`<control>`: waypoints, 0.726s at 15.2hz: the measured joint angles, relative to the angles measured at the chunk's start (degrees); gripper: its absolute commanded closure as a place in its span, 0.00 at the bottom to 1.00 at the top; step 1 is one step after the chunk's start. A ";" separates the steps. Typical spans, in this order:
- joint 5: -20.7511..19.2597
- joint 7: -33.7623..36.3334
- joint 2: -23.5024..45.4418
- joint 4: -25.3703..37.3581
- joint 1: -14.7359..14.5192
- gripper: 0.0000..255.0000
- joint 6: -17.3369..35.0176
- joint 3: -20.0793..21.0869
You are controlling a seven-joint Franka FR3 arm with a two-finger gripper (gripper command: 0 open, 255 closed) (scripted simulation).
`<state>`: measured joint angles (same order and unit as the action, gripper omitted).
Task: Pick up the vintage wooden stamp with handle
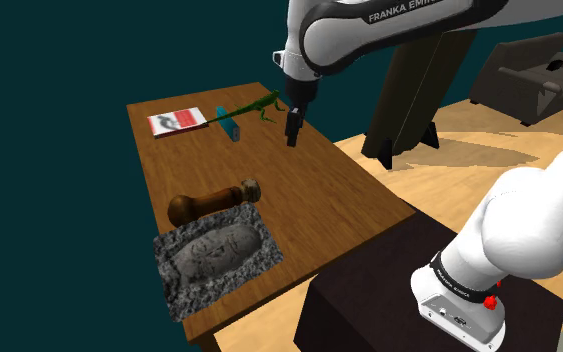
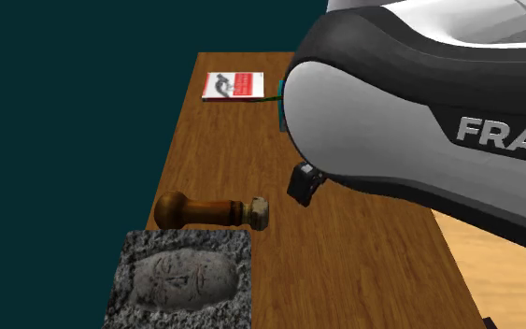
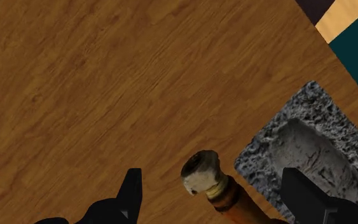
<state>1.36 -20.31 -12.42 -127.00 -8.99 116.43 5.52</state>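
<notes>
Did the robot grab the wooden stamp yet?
Not yet. Done: the gripper hangs open above the table. The wrist view shows the stamp with its pale end between the fingers, untouched. In hand: it looks to be lining up with the stamp, which lies on its side beside the grey stone slab. Left: going down, closing on the stamp and lifting it.

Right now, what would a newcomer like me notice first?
The big white arm looms over a wooden table. On it a brown stamp with a handle lies on its side beside a rough grey slab with a face-like carving. The open black gripper hangs above the table, empty.
</notes>
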 measured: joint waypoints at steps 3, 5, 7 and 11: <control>-1.24 -2.12 5.49 2.24 -1.16 0.00 3.74 1.23; -2.31 -3.16 9.36 4.54 -2.01 0.00 5.58 2.19; -3.53 -4.62 13.25 6.52 -2.62 0.00 7.71 2.82; -6.44 -6.67 20.72 10.79 -4.29 0.00 11.29 4.24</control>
<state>-5.08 -26.97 8.30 -116.21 -13.28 127.72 9.76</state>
